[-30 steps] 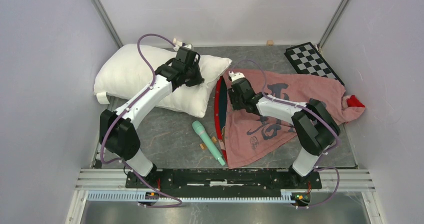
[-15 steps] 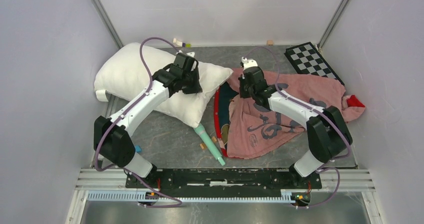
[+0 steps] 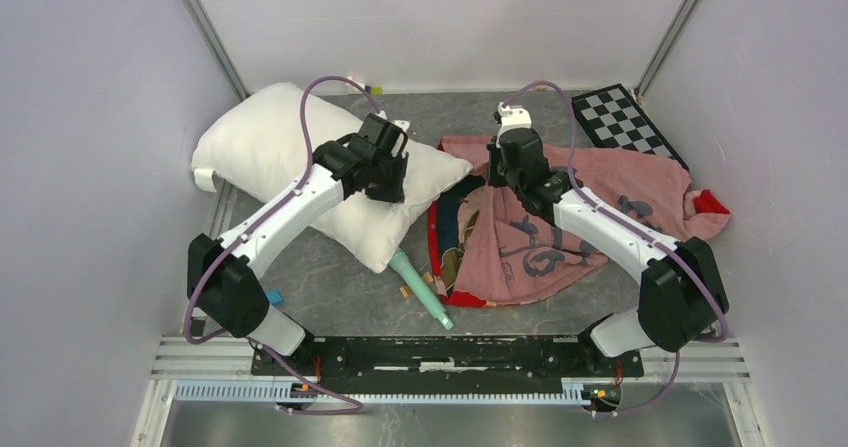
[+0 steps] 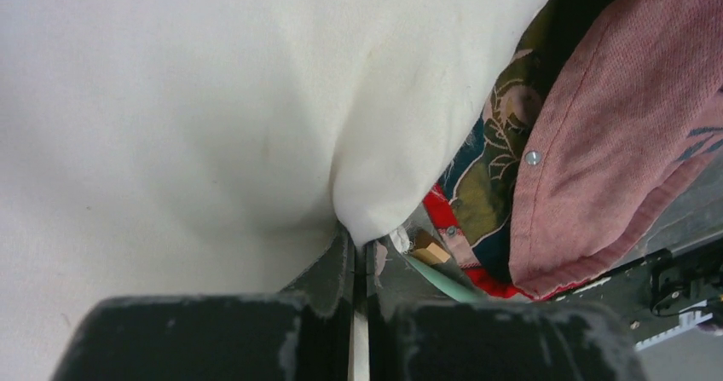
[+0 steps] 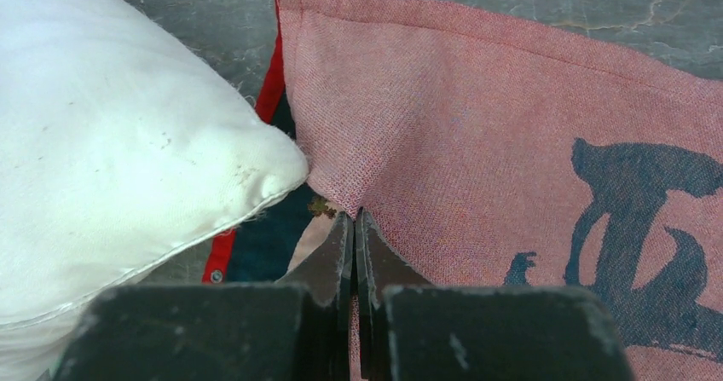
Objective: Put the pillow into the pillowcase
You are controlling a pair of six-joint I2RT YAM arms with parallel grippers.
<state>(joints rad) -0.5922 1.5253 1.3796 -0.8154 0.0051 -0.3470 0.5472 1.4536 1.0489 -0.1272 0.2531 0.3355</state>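
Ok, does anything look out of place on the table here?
Yes: a teal microphone lies between the pillow and the pillowcase, its head at the pillow's near corner. It has no part in this job and sits by the case's opening.

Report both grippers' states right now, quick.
Left gripper: shut, pinching a fold of the pillow.
Right gripper: shut, pinching the edge of the pillowcase.

Puffy white pillow (image 3: 250, 147): smooth matt cloth. Faded pinkish-red pillowcase (image 3: 640, 182): coarse woven cloth, shiny metal snap stud (image 4: 533, 157). Grey marbled desk (image 3: 330, 277): matt, scuffed.
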